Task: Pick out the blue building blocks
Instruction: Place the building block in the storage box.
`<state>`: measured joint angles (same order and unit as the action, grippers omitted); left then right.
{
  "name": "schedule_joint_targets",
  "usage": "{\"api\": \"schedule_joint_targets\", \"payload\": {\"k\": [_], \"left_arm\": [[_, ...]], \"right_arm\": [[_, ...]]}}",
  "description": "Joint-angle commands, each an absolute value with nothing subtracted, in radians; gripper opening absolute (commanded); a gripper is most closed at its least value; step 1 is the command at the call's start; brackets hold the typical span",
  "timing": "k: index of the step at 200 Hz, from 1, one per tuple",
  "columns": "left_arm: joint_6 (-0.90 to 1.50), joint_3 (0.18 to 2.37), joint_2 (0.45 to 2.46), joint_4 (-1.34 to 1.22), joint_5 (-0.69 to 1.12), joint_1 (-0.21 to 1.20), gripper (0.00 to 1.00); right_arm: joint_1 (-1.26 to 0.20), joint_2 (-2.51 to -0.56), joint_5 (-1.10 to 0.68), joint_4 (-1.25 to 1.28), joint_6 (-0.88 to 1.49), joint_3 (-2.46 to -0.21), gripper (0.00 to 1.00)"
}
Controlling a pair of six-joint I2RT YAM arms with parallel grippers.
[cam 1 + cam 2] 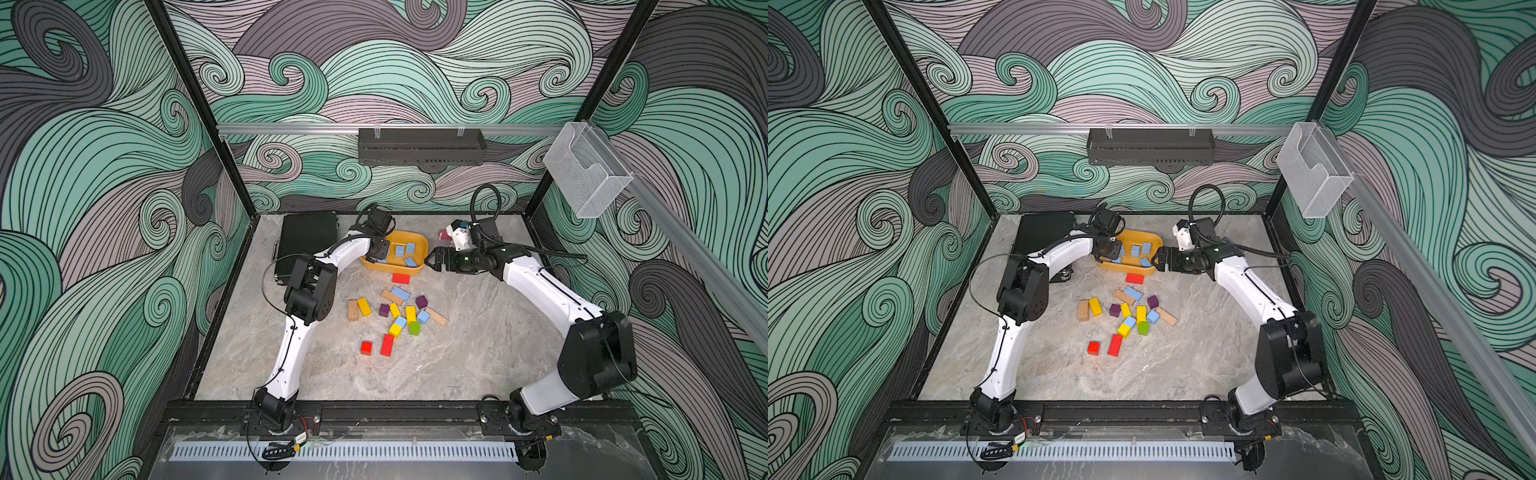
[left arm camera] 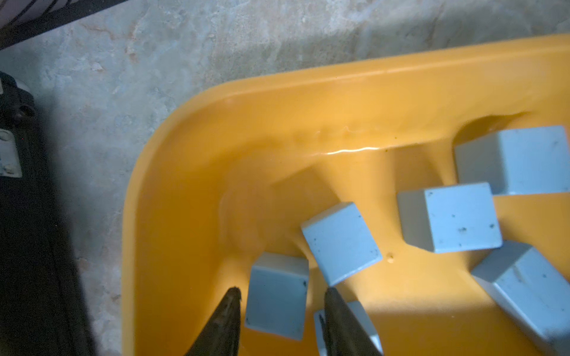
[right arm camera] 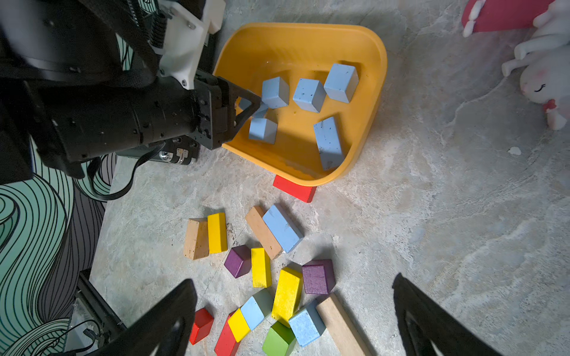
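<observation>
Up front, a slotted strip (image 1: 345, 451) runs along the near edge, and both arms reach away from it over the table (image 1: 478, 353). In both top views the left gripper (image 1: 380, 251) dips into one end of the tray (image 1: 395, 269), while the right gripper (image 1: 434, 259) hangs just off the other end, jaws spread, nothing in them. Blue blocks (image 1: 400, 250) lie in the tray. Three more sit in the mixed pile (image 1: 1125, 311) nearer the arms: a long blue block (image 1: 401, 294), a blue cube (image 1: 400, 321) and a second blue cube (image 1: 423, 317). Over to the left wrist: the fingers (image 2: 228, 317) stand slightly parted either side of a cube (image 2: 277, 296) on the tray floor, a sliver of yellow showing on each side, so nothing's pinched. More blue blocks lie around it, one half hidden behind a finger. Right wrist now: that gripper's fingers (image 3: 172, 308) are wide apart and empty above the pile. Six blue blocks show in the tray, a red block (image 3: 294, 191) touches its wall, and a toy rabbit (image 3: 543, 77) lies off to the side.
</observation>
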<state>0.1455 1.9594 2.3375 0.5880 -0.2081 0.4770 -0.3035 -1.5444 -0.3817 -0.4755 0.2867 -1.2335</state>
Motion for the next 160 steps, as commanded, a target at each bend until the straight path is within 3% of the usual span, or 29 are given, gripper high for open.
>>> {"api": "schedule_joint_targets", "payload": {"k": [1,51,160], "left_arm": [[0.174,1.982,2.307,0.631,-0.192,0.469,0.5],[0.195,1.943,2.222,0.639,-0.166,0.469,0.55],[0.146,1.661,1.843,0.559,0.054,0.484,0.78]], "right_arm": [[-0.302,-1.501,-0.369,-0.5,0.262,-1.223,0.99],[-0.309,-1.448,-0.37,-0.53,0.244,-1.207,0.99],[-0.38,-1.288,-0.334,-0.715,0.143,-1.18,0.98]]}}
